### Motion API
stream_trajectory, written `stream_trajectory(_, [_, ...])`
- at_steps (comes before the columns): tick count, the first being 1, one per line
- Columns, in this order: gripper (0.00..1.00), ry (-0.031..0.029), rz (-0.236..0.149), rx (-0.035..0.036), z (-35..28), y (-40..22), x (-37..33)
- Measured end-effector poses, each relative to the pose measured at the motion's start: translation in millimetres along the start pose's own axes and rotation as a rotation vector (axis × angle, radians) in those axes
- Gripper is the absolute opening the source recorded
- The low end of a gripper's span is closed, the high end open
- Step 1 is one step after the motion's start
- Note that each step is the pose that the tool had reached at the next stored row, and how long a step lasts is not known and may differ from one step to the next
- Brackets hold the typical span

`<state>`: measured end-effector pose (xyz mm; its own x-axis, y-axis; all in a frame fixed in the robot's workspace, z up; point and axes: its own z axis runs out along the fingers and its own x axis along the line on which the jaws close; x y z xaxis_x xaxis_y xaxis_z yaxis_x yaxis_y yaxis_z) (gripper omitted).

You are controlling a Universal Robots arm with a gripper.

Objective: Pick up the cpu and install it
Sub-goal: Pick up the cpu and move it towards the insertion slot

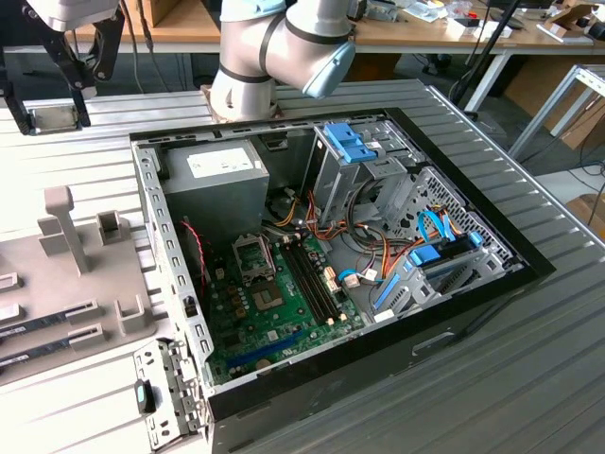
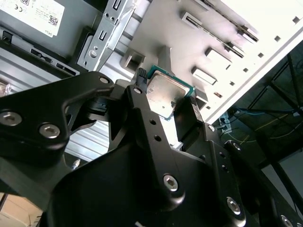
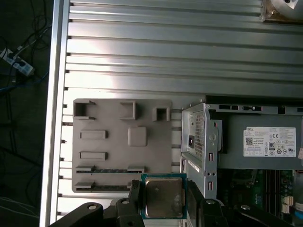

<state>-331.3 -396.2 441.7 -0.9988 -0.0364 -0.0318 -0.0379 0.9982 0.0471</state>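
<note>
Your gripper (image 2: 165,94) is clamped on the cpu (image 2: 166,91), one black finger (image 2: 140,85) on each of two opposite edges. In both wrist views you can see the chip's silver-grey metal top and thin green rim between them, and the chip sits flat in the grip. The first wrist view puts the cpu over the near edge of the grey tray (image 3: 109,137), just beside the corner of the case (image 3: 199,142), and lifted clear of both. That tray lies on the slatted table (image 3: 165,61) and carries several raised blocks and slots. In the exterior view you find the tray at the exterior view's left, next to the open case, with the arm (image 1: 274,47) reaching over from behind it. Inside the case, the socket (image 1: 253,255) sits on the green board (image 1: 284,326), close to the power supply (image 1: 213,184) and beside the long memory slots (image 1: 312,274). The cpu is well apart from that socket.
</note>
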Motion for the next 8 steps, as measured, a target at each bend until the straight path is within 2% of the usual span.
stream_trajectory(8, [0.47,0.0,0.0,0.0,1.1,-0.2,-4.4])
